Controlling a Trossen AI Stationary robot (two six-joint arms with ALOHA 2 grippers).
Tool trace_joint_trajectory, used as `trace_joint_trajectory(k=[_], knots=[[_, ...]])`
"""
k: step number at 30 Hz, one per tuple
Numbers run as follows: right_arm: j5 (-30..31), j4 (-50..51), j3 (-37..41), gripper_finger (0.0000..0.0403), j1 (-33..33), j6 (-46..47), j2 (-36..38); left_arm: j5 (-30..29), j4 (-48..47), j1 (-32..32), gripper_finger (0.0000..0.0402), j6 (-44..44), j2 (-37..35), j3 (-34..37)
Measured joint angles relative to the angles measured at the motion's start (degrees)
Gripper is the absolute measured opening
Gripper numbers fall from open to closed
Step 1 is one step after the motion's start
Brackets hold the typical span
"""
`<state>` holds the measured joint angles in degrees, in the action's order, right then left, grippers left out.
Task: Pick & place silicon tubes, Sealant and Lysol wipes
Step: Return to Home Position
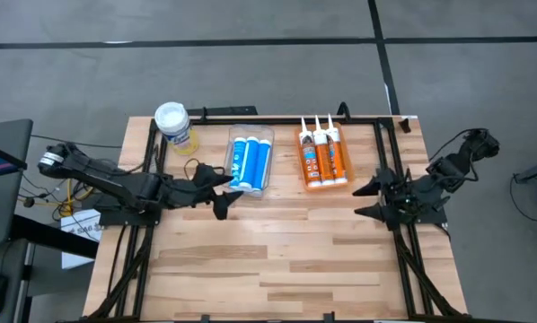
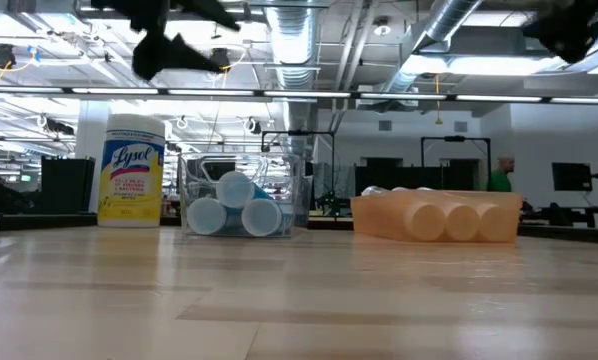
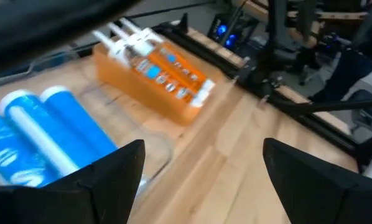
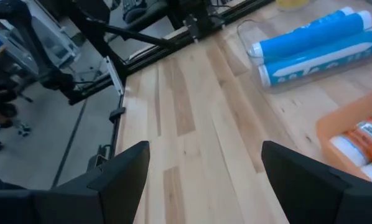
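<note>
The Lysol wipes canister (image 1: 173,125), white lid and yellow label, stands upright at the table's far left; it also shows in the low view (image 2: 131,170). Three blue silicone tubes (image 1: 251,161) lie in a clear plastic bin (image 1: 235,135) at the far middle. Three orange-and-white sealant tubes (image 1: 323,154) lie in an orange tray (image 1: 302,170) to their right. My left gripper (image 1: 225,191) is open and empty, in the air at the bin's near left corner. My right gripper (image 1: 367,199) is open and empty, near the table's right edge.
A black metal frame (image 1: 277,117) runs along the table's far, left and right edges. The wooden tabletop (image 1: 277,260) spreads out near of the bins. A person in green (image 2: 499,178) stands far off in the room behind.
</note>
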<state>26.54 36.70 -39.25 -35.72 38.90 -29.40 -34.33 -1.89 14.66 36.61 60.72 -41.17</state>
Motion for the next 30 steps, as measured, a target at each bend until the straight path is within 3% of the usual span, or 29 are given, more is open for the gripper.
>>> trace_joint_trajectory(k=[5,11,19,24,30], knots=[[0.60,-0.77,3.06,0.0302,-0.65,-0.65,7.95,-0.25,0.02,-3.20,0.0319,-0.48,-4.04,4.14],[0.64,-2.54,4.53,0.0302,-0.64,-7.21,18.74,2.65,-0.14,-8.53,0.0319,-7.92,-11.95,4.24],[0.36,-2.80,8.25,0.0302,-0.66,-10.93,28.45,2.30,-10.55,-9.82,0.0319,-11.72,-25.22,4.24],[-0.32,-3.89,10.76,0.0302,-0.55,-10.59,29.20,-0.33,-18.01,-9.80,0.0319,-11.75,-33.10,4.48],[-2.30,-10.42,13.32,0.0302,-0.66,-12.38,29.22,-0.38,-12.74,-9.77,0.0319,-11.60,-41.70,14.30]])
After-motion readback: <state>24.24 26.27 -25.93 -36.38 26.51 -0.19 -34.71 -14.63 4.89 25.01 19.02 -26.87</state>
